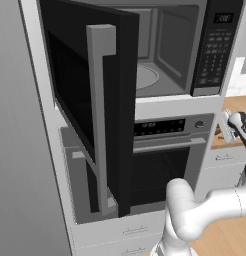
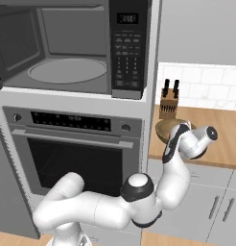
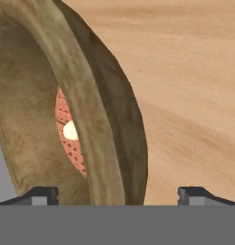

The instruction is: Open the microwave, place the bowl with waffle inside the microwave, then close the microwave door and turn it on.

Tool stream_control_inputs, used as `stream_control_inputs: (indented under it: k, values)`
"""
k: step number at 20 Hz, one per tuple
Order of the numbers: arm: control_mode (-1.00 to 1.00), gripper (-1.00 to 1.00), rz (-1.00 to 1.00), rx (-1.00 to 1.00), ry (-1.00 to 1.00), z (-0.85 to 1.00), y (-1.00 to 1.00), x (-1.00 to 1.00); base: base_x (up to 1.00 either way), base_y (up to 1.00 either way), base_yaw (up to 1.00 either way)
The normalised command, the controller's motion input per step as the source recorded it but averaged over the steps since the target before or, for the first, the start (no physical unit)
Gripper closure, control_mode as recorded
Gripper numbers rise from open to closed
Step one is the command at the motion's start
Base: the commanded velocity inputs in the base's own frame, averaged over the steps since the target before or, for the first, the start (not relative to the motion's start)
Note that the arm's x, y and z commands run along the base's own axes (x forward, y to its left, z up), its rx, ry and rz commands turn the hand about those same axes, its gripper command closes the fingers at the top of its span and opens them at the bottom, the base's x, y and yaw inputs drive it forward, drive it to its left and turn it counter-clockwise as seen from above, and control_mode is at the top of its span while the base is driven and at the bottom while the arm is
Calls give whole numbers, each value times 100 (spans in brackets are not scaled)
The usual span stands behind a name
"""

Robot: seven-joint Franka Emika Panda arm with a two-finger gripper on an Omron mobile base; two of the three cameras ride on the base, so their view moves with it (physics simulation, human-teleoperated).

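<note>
The microwave stands open, with its grey cavity and glass turntable bare. The microwave door is swung out to the left, its silver bar handle facing me. The brown wooden bowl sits on the wooden counter to the right of the oven, holding the waffle. My gripper is open and straddles the bowl's near rim, one fingertip inside the bowl and the other outside. From the right base view the bowl is half hidden behind my hand.
A stainless oven with a horizontal handle sits below the microwave. The keypad panel is on the microwave's right side. A knife block stands just behind the bowl against the tiled wall. The open door juts far out on the left.
</note>
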Motion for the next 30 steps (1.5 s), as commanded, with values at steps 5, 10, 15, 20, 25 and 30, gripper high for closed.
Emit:
stream_control_inputs:
  k: [5, 10, 15, 20, 25, 30]
  values:
    - [-100, -100, -1, 0, 0, 0, 1, 0, 0, 0, 0]
    - [-100, 100, 0, 0, 0, 0, 0, 0, 0, 0, 0]
    - [-100, 100, 0, 0, 0, 0, 0, 0, 0, 0, 0]
    - [-100, 100, 0, 0, 0, 0, 0, 0, 0, 0, 0]
    - [-100, 100, -2, 0, -5, 20, -35, -33, 0, 0, 0]
    - [-100, 100, -9, 2, -12, 68, -65, -97, 0, 0, 0]
